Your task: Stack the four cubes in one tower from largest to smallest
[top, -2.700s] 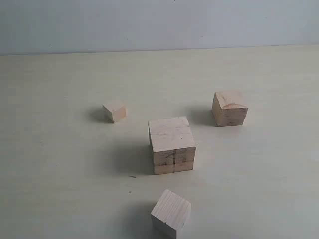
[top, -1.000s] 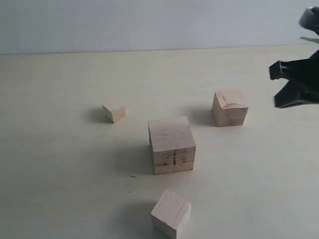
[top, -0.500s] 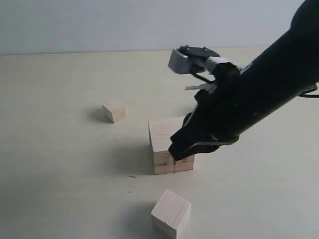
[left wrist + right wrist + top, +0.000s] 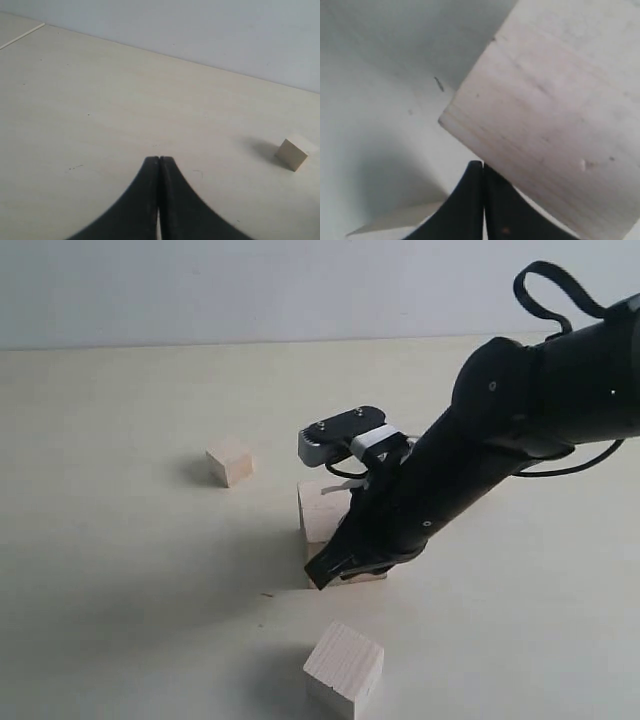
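Note:
The largest cube (image 4: 320, 512) stands mid-table, mostly covered by my right arm. My right gripper (image 4: 322, 580) is shut and empty, its tip low at that cube's front left corner. A mid-sized cube (image 4: 344, 665) lies in front near the view's lower edge. The smallest cube (image 4: 230, 461) sits apart at the left, and it also shows in the left wrist view (image 4: 297, 153). The fourth cube is hidden behind the arm. A grained cube face (image 4: 555, 100) covers the upper right of the right wrist view against the shut right gripper (image 4: 483, 164); which cube I cannot tell. My left gripper (image 4: 159, 159) is shut over bare table.
The pale tabletop (image 4: 120, 570) runs back to a light wall (image 4: 200, 290). A small dark speck (image 4: 265, 594) marks the table left of the right gripper. My right arm (image 4: 520, 420) crosses from the right edge, with a cable loop above it.
My right arm has swept in from the right edge, then lower and leftward across the largest cube, hiding the cube at the right. The visible cubes have not moved.

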{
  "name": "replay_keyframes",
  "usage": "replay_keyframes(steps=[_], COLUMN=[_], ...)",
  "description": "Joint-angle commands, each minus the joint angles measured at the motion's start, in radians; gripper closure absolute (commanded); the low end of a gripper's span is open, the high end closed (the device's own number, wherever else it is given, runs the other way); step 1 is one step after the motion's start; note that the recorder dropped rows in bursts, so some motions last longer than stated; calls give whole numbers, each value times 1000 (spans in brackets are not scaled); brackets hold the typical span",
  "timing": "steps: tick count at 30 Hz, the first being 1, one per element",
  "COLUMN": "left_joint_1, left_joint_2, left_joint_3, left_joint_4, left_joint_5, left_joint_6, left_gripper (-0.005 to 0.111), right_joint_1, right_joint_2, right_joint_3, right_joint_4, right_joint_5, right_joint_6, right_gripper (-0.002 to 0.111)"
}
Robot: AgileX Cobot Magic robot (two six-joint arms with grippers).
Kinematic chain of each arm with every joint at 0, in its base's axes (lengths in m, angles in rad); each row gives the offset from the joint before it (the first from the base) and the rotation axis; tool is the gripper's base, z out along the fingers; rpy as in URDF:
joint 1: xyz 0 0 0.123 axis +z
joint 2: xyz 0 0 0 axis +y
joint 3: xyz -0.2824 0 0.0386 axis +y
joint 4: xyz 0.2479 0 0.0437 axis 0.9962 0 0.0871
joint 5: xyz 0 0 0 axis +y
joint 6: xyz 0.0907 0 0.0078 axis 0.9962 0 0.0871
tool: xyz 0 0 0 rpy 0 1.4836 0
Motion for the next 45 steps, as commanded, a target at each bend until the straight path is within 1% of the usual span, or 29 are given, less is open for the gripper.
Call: replay_keyframes(steps=[1, 7, 11, 14, 20, 26, 28, 33, 35, 37, 39, 41, 44, 45], left_joint_1=[-8, -8, -8, -8, -8, -8, -8, -8, -8, -8, -8, -8, -8, -8], left_joint_2=[-6, -6, -6, -6, -6, -6, -6, -6, -6, -6, -6, -6, -6, -6], left_joint_3=[-2, -2, -2, -2, -2, -2, -2, -2, -2, -2, -2, -2, -2, -2], left_joint_4=[2, 2, 2, 2, 2, 2, 2, 2, 2, 2, 2, 2, 2, 2], left_joint_5=[-6, -6, -6, -6, -6, -6, -6, -6, -6, -6, -6, -6, -6, -6], left_joint_6=[5, 5, 5, 5, 5, 5, 5, 5, 5, 5, 5, 5, 5, 5], left_gripper=[107, 107, 107, 107, 107, 107, 107, 107, 107, 107, 107, 107, 107, 107], right_joint_1=[1, 1, 1, 1, 1, 1, 1, 1, 1, -1, -13, -51, -159, -219], right_joint_2=[39, 61, 61, 61, 61, 61, 57, -31, -99, -186, -259, -313, -308, -280], right_joint_3=[-7, -7, -7, -7, -7, -7, -7, -7, -7, -7, -7, -7, -7, -14], right_joint_4=[-3, 23, 126, 183, 183, 183, 183, 183, 180, 150, 123, 123, 123, 123], right_joint_5=[-112, -231, -312, -329, -346, -445, -430, -283, -277, -319, -375, -401, -395, -364], right_joint_6=[6, 6, 6, 4, 4, 4, 4, 4, 4, 4, 6, 34, 103, 124], right_gripper=[108, 108, 108, 108, 108, 108, 108, 108, 108, 108, 108, 108, 108, 108])
